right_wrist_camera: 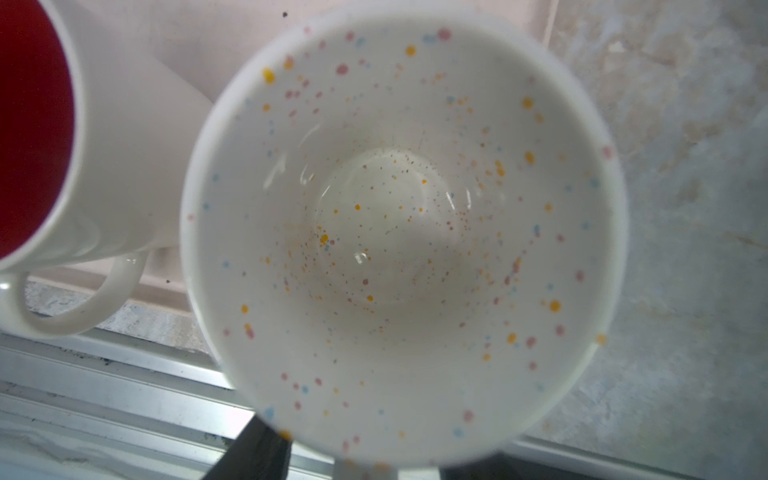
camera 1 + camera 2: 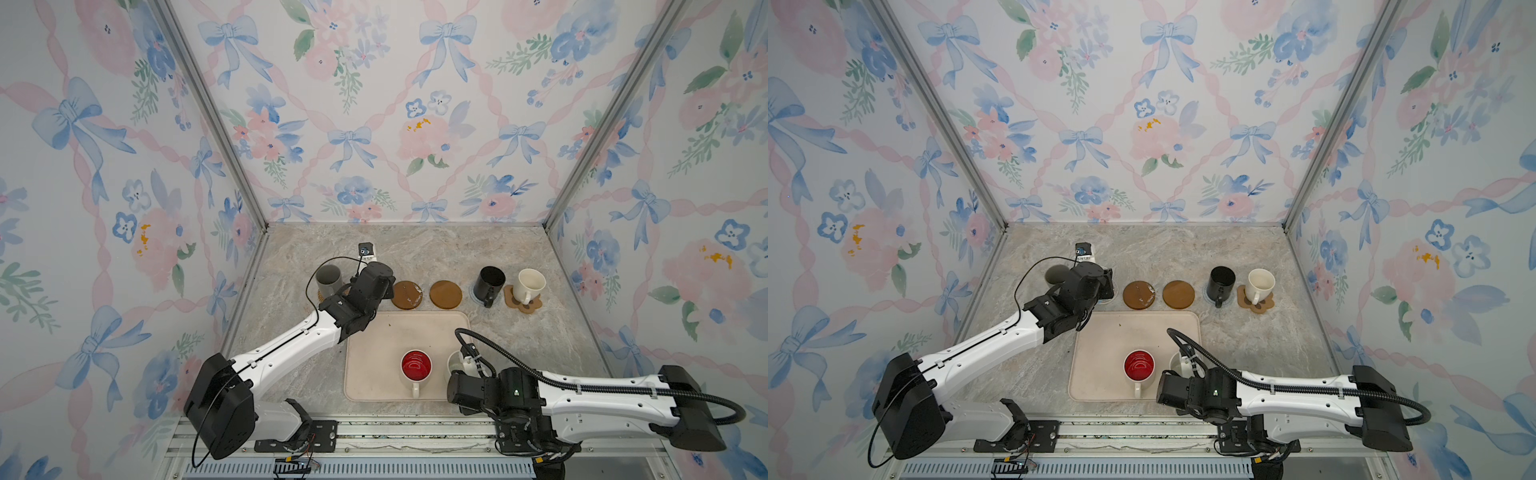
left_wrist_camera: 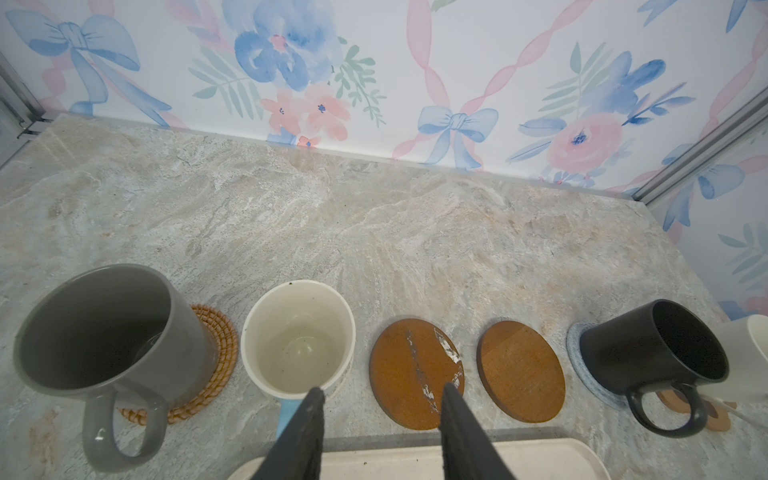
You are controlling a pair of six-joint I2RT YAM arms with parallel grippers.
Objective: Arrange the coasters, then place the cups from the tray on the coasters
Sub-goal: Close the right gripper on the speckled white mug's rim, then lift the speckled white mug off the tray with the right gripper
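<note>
Along the back row a grey cup (image 2: 328,279) stands on the rattan coaster (image 3: 216,365), then a light blue cup (image 3: 297,336), two bare dark brown coasters (image 2: 407,295) (image 2: 445,294), a black cup (image 2: 490,284) on the blue-grey coaster, and a cream cup (image 2: 530,284) on the paw coaster (image 2: 528,305). My left gripper (image 3: 383,388) is open and empty, high above the table. On the tray (image 2: 374,332) stand the red-inside cup (image 2: 416,366) and the speckled cup (image 1: 403,232). My right gripper (image 1: 365,457) straddles the speckled cup's handle, with gaps on both sides.
Floral walls close off the back and both sides. The metal rail (image 2: 374,432) runs along the front edge, just in front of the tray. Bare marble counter (image 2: 436,253) lies behind the coaster row and to the right of the tray.
</note>
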